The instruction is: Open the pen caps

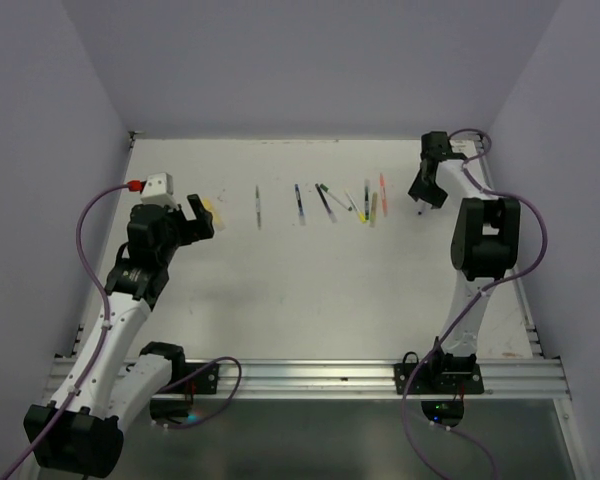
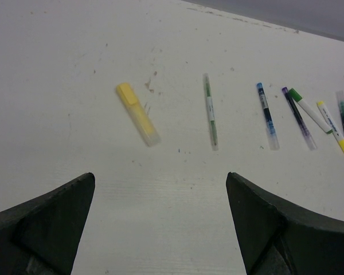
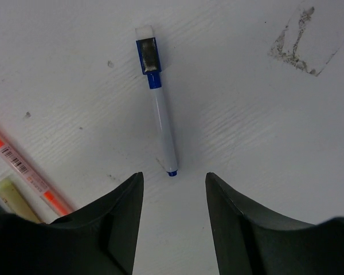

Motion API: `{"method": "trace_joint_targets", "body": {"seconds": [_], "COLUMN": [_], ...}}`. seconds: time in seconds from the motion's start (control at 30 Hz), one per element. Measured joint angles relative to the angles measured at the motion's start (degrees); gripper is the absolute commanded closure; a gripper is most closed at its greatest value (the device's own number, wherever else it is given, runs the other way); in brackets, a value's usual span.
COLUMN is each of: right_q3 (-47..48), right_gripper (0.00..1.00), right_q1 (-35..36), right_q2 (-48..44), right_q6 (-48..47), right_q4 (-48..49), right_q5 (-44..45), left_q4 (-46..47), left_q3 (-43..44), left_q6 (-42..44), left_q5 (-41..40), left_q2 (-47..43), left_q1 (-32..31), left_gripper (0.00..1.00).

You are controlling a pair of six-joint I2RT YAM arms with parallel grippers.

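Black and smooth, my right gripper (image 3: 174, 182) stands half open and empty. Just ahead of its gap sits the near blue tip of a slick, round white marker (image 3: 163, 129), with its dark blue cap (image 3: 149, 55) at the far end. Pinched this close to the tip, the barrel could roll or squirt away across the matte white table (image 3: 275, 143). My left gripper (image 2: 160, 177) gapes wide and empty above the table. Beyond it lie a boxy yellow highlighter (image 2: 137, 113), then thin pens (image 2: 268, 114) in a row.

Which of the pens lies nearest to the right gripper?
The white pen with blue ends. It lies alone just ahead of the right gripper, one end pointing into the gap between the fingers. The orange-red pen lies off to one side.
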Motion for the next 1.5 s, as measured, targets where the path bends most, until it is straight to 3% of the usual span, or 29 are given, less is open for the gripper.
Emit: {"method": "trace_joint_targets", "body": {"seconds": [0.3,0.63,0.87,1.0,1.17,1.33,1.5], "right_q3": [2.62,4.31,6.25,6.25,6.12,-3.1,-17.22], "right_gripper": [0.61,0.61,0.78,1.0,1.0,1.0,1.0], "right_q1": [-1.51,-2.78,-2.75,-2.75,-2.71,-1.27,7.15], "right_q2": [4.92,8.07,9.51,9.53,9.38,3.26,-12.02], "right_q6": [-0.46,-2.12,-3.52,-4.17,-5.07,-6.64,-8.26], "right_q4": [0.24,1.27,2.14,2.23,2.43,6.69,11.13], "right_q5": [-0.42,-2.67,-5.14,-5.51,-5.84,-7.5,-9.49], "left_q4": [0.02,0.15,0.44,0.79,1.14,1.9,2.03], "left_q3": [-0.11,-0.46,-0.61,-0.61,-0.61,-0.61,1.2], "left_q6": [0.02,0.02,0.02,0.02,0.0,-0.96,-4.33], "left_q5": [0.85,1.99,2.49,2.84,3.39,7.23,14.12], "left_q2": [0.79,1.31,1.38,1.55,1.86,3.06,6.56], "left_q1": [0.0,0.11,0.13,0.26,0.48,0.5,0.48], "left_gripper": [0.0,0.0,0.0,0.0,0.0,0.0,0.0]}}
